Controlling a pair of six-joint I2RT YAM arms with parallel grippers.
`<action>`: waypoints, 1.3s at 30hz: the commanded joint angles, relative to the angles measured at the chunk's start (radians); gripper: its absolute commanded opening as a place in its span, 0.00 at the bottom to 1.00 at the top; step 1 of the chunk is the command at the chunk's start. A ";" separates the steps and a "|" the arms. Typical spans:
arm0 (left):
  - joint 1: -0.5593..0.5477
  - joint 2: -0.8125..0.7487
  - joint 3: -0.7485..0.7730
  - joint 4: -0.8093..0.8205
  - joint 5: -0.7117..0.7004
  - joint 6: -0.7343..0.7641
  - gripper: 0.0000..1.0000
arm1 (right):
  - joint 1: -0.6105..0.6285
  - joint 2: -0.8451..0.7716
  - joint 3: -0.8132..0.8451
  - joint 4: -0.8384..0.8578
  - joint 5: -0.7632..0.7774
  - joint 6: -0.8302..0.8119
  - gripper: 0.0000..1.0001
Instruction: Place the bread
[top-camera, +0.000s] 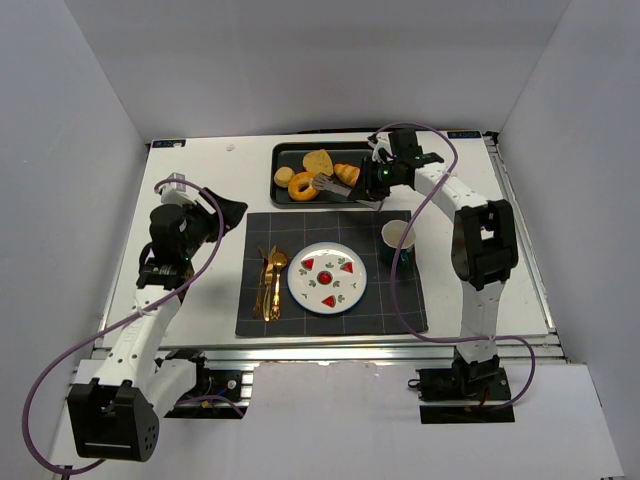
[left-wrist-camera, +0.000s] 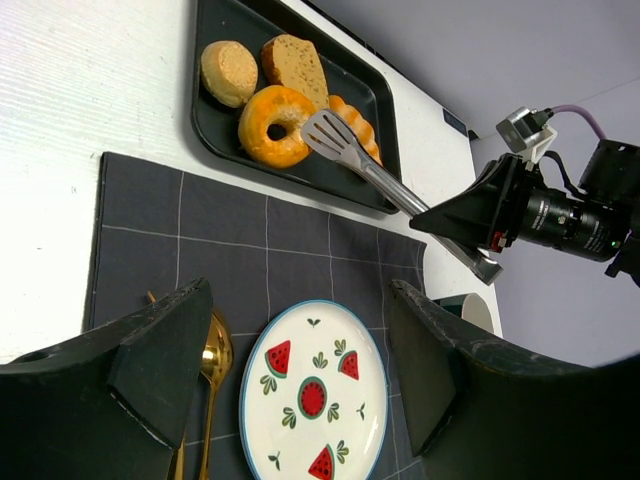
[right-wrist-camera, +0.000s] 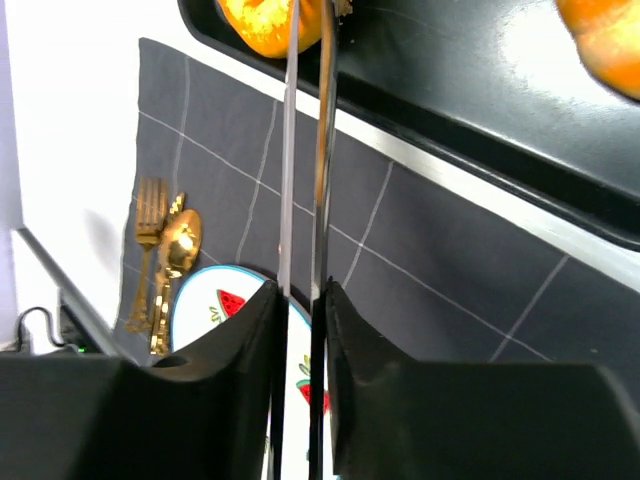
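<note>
Tongs (left-wrist-camera: 390, 185) are clamped by the right gripper (top-camera: 379, 179), blades pinched narrow, nothing held. The bread (left-wrist-camera: 295, 65) is sat in the tray (left-wrist-camera: 210, 135), just beyond the tips, far side.

A black rectangular tray (top-camera: 276, 175) sits by the counter's far edge, at about the middle. In it, a round tan bun (top-camera: 284, 177) lies at the left. A glazed ring doughnut (top-camera: 301, 188) is beside it and nearer, a brown bread slice (top-camera: 318, 161) is behind, and a golden croissant (top-camera: 347, 174) is at the right. The head of the silver metal tongs (top-camera: 335, 184) is between doughnut and croissant.

Before the tray lies a dark grey checked cloth placemat (top-camera: 400, 300). On it a white watermelon-print round plate (top-camera: 295, 280) is central. A gold metal fork (top-camera: 264, 285) and a gold metal spoon (top-camera: 277, 280) lie to its left, and a green round cup (top-camera: 398, 240) stands at the far right corner.
</note>
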 joint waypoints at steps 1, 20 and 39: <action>0.003 -0.003 0.039 -0.005 -0.010 0.013 0.80 | -0.016 -0.039 -0.021 0.066 -0.069 0.057 0.18; 0.003 -0.017 0.019 0.073 0.014 0.013 0.80 | -0.074 -0.494 -0.372 -0.244 -0.375 -0.581 0.00; 0.003 -0.042 -0.042 0.110 0.047 0.021 0.80 | -0.073 -0.651 -0.625 -0.485 -0.223 -0.860 0.30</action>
